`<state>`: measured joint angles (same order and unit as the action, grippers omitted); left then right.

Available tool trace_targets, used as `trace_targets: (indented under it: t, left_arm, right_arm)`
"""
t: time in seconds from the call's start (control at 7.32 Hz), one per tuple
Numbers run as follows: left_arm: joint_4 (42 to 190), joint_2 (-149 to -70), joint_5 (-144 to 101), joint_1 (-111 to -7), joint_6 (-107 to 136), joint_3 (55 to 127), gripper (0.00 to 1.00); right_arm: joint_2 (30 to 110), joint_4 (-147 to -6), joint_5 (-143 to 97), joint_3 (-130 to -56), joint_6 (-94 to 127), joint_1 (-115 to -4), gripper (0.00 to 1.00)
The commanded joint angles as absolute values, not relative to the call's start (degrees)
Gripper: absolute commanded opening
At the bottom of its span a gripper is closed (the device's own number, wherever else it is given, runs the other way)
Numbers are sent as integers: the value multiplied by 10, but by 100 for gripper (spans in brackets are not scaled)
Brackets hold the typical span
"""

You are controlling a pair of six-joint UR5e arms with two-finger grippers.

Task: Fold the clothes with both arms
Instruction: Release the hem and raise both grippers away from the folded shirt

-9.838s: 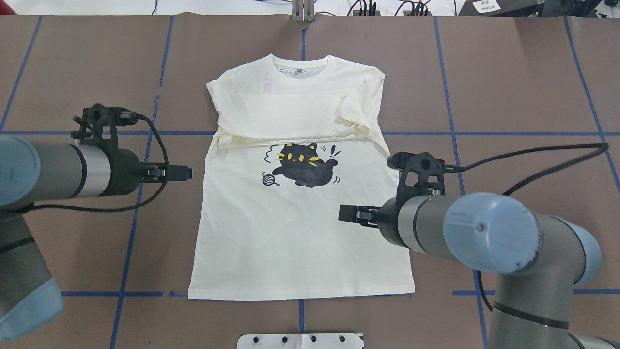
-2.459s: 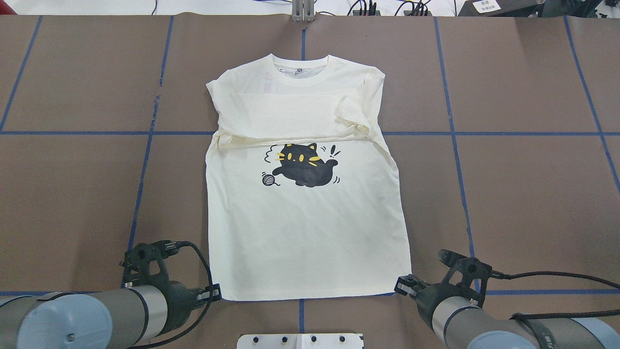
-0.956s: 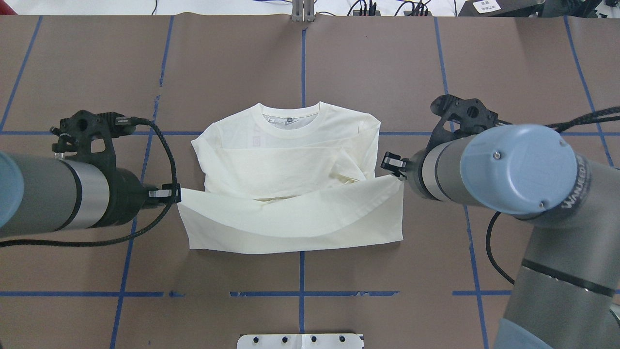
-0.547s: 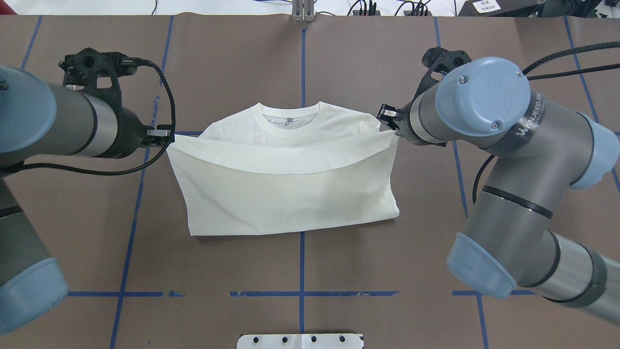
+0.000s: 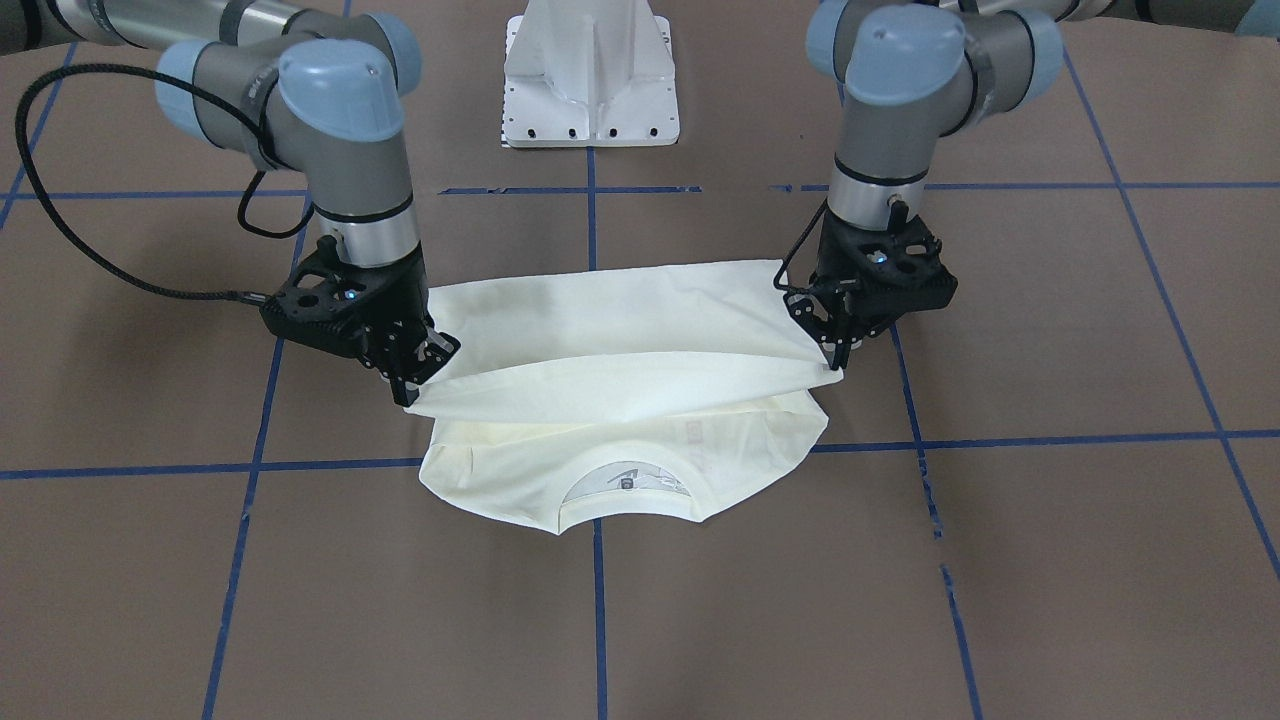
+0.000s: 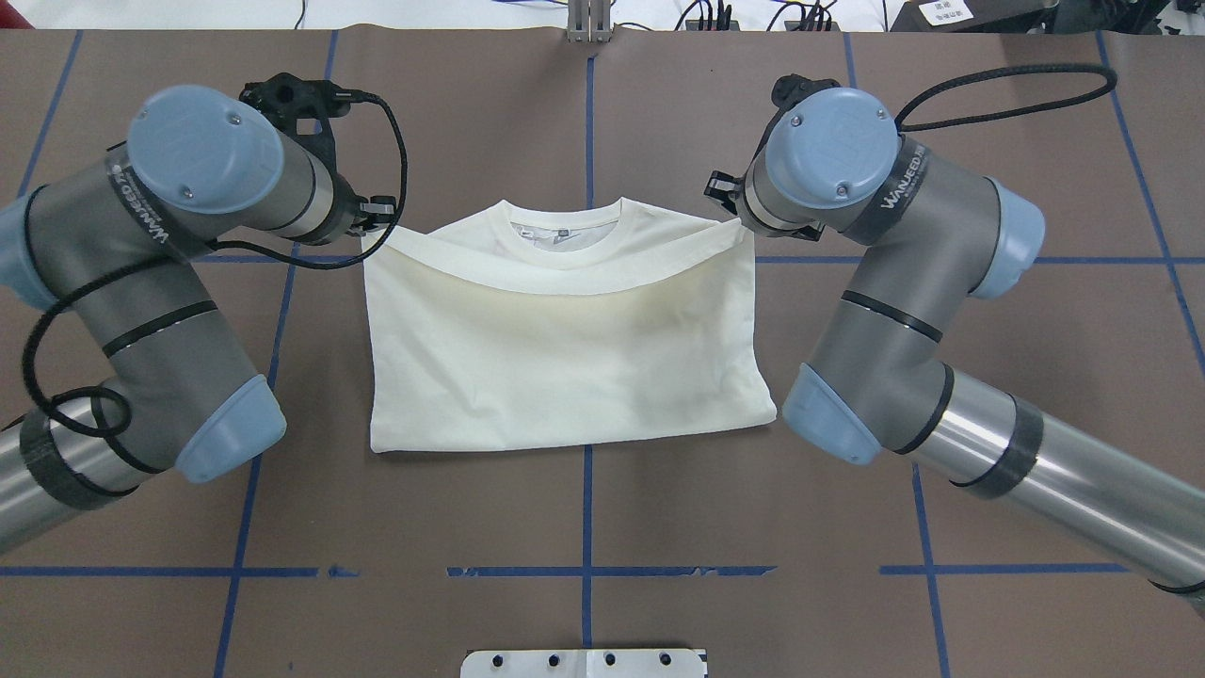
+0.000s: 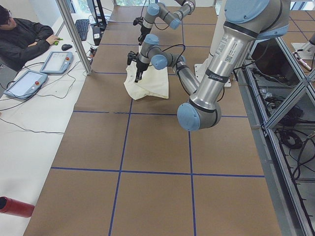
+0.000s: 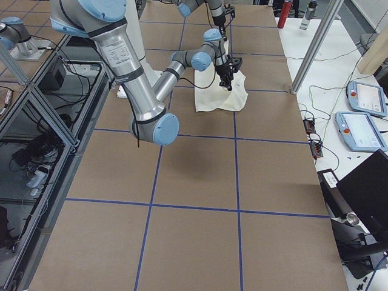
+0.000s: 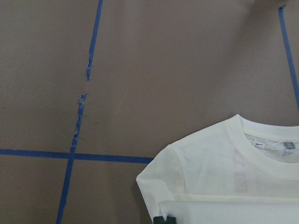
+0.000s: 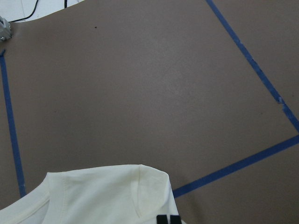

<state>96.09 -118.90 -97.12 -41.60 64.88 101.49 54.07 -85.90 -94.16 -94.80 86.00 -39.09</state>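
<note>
The cream-white T-shirt (image 6: 565,348) lies folded in half on the brown table, plain side up. Its cat print is hidden. The lower hem hangs in a sagging line just short of the collar (image 6: 565,231). My left gripper (image 6: 375,218) is shut on the hem's left corner, over the left shoulder. My right gripper (image 6: 732,215) is shut on the hem's right corner, over the right shoulder. In the front-facing view the left gripper (image 5: 835,358) and right gripper (image 5: 410,385) hold the hem (image 5: 620,385) slightly above the shirt. The left wrist view shows a shoulder (image 9: 205,172); the right wrist view shows the other (image 10: 103,196).
Blue tape lines (image 6: 586,571) form a grid on the table. The white pedestal base (image 5: 590,80) stands at the robot's edge. An operator (image 7: 24,37) sits at a side table with teach pendants (image 7: 54,61). Bottles (image 8: 285,12) stand past the far corner.
Both grippers have carried the hem corners away from the robot, from the shirt's near end to the shoulders. The lifted half now covers the folded sleeves, and the sagging hem reaches almost to the collar.
</note>
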Motion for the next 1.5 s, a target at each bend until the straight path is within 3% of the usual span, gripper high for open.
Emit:
trace_targets:
  t: [0.0, 0.14, 0.55, 0.68, 0.82, 1.09, 1.37]
  left_arm:
    - [1037, -1209, -961, -417, 648, 898, 0]
    - [1064, -1215, -961, -416, 648, 863, 0]
    - [1074, -1214, -962, -413, 648, 861, 0]
    - [1079, -1209, -962, -414, 646, 864, 64]
    - [1106, -1206, -966, -414, 589, 866, 100]
    - [1111, -1183, -982, -410, 570, 929, 100]
    - [1114, -1097, -1019, -401, 593, 1049, 100]
  right_arm:
    - [508, -789, -940, -840, 860, -391, 0]
    - [510, -789, -940, -832, 860, -390, 0]
    - [515, -785, -940, -830, 859, -390, 0]
    - [515, -785, -940, -830, 860, -391, 50]
    - [514, -783, -939, -831, 860, -389, 100]
    - [525, -783, -961, -859, 746, -406, 100]
    - [552, -781, -1004, -895, 699, -417, 100]
